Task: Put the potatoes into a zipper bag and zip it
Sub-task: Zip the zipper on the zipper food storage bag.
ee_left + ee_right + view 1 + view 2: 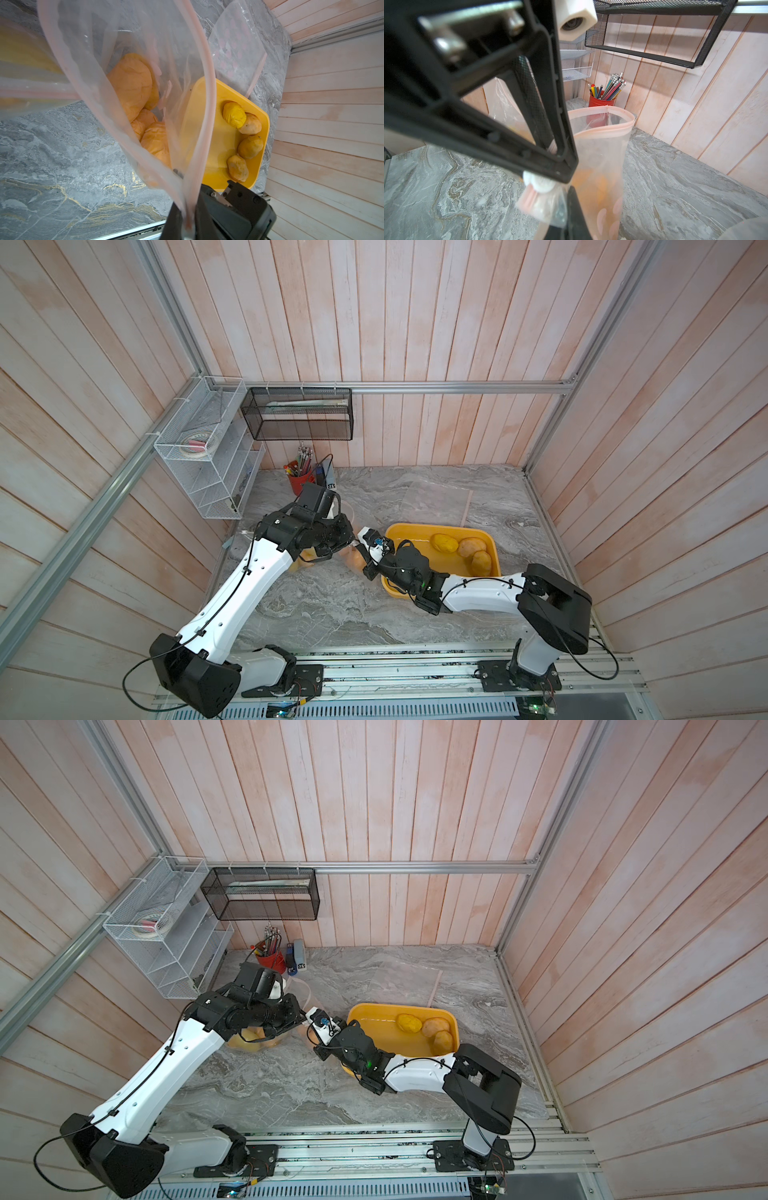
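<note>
I find no text, label, brand or number that I can read in any view. The blue box (328, 480) beside the red cup (300, 484) at the back of the table carries a small pale mark in both top views, but it is too small and blurred for me to make out.
</note>
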`<state>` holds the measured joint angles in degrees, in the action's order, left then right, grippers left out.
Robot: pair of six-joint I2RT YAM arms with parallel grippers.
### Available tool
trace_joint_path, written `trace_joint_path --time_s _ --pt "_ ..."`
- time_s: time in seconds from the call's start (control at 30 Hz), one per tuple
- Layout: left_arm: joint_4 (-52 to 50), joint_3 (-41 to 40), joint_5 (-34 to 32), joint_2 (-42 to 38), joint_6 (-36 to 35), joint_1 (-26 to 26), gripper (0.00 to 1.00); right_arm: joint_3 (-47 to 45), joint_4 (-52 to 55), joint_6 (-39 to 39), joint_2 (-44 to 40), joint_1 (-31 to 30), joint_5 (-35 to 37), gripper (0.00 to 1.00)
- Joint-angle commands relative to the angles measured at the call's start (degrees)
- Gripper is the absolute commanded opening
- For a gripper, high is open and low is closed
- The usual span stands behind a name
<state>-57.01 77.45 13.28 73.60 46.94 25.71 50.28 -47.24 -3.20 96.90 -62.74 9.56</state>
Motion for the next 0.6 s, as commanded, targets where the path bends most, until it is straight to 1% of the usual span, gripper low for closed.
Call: trace_joint_path --time_s 0.0,0.07,0.1,0.17,0.2,0.23,0.3,0.4,0.47,0.57 --pt "0.1 1.5 0.1 -0.7 -0.5 -0.2 0.08 -0.5 -1.7 0.5 -0.8 0.2 0.5 0.0" --pt "0.3 1.4 0.2 -0.7 -0.6 -0.2 0.03 -0.2 -1.3 0.6 -0.8 0.1 0.5 0.0" --pt "0.4 1.3 -0.1 -0.7 -0.5 -0.2 0.02 -0.2 -1.1 0.6 -1.0 0.0 0.7 0.01" --pt "0.4 1.1 -0.4 -0.4 -0.6 -0.2 0.02 -0.4 -1.2 0.3 -1.5 -0.4 1.9 0.17" --pt "0.3 1.1 -0.4 -0.1 -0.6 -0.2 0.02 -0.5 -1.3 -0.1 -2.0 -0.8 2.5 0.23" --pt "0.3 1.0 -0.3 0.2 -0.7 -0.2 0.02 -0.7 -1.4 -0.4 -2.4 -0.9 3.1 0.27" --pt "0.4 0.9 -0.1 0.6 -0.7 -0.2 0.0 -0.6 -1.2 -0.9 -2.8 -1.1 4.0 0.31" --pt "0.5 0.7 0.1 0.9 -0.7 -0.2 0.0 -0.2 -0.8 -1.5 -2.9 -1.1 4.6 0.31" --pt "0.5 0.7 -0.1 1.0 -0.7 -0.2 0.0 0.1 -0.7 -1.6 -2.6 -1.1 4.3 0.29" --pt "0.5 0.8 -0.1 1.0 -0.7 -0.2 0.0 0.6 -0.4 -1.7 -2.2 -1.3 3.3 0.11"
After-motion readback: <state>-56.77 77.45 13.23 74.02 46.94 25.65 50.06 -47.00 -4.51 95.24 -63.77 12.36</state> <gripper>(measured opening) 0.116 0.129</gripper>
